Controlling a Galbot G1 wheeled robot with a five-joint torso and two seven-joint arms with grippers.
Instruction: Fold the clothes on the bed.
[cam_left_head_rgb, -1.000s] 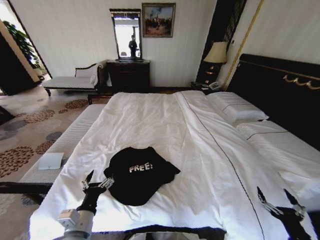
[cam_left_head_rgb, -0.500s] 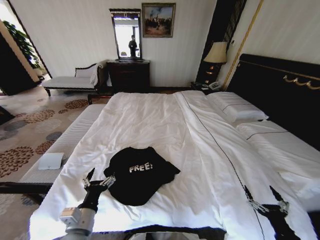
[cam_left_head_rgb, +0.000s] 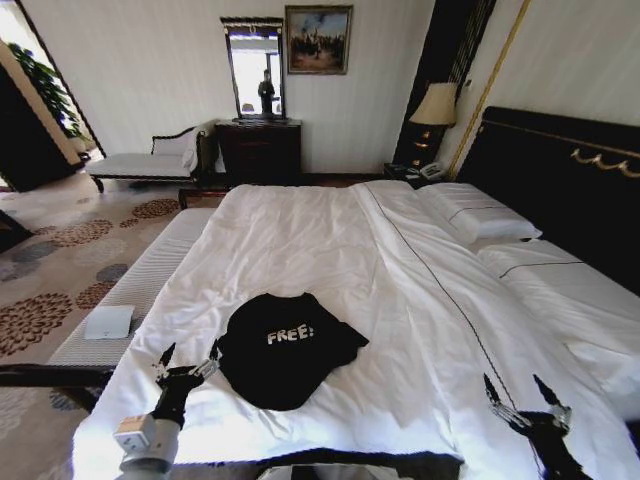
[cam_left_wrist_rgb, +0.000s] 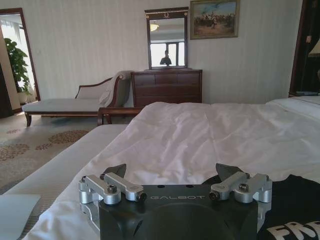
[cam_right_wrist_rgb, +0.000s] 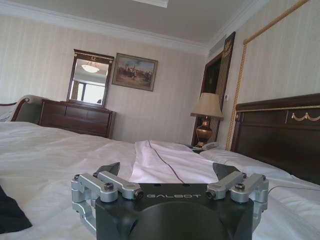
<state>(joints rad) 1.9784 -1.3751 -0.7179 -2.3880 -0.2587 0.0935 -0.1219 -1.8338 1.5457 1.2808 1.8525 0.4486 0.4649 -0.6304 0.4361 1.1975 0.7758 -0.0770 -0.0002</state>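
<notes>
At the lower left of the head view, the left gripper (cam_left_head_rgb: 186, 362) hovers low over the white duvet with its jaws spread wide and nothing between them, just beside the left edge of the black T-shirt (cam_left_head_rgb: 285, 347). At the lower right, the right gripper (cam_left_head_rgb: 524, 402) is likewise wide open and empty, well apart from the shirt. The T-shirt lies crumpled, "FREE!" facing up, on the near part of the bed (cam_left_head_rgb: 330, 240), which stretches toward the pillows (cam_left_head_rgb: 478, 222) and black headboard (cam_left_head_rgb: 560, 190) at the right.

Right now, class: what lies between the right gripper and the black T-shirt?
Head view: only bare white duvet of the bed separates the open right gripper from the T-shirt.
</notes>
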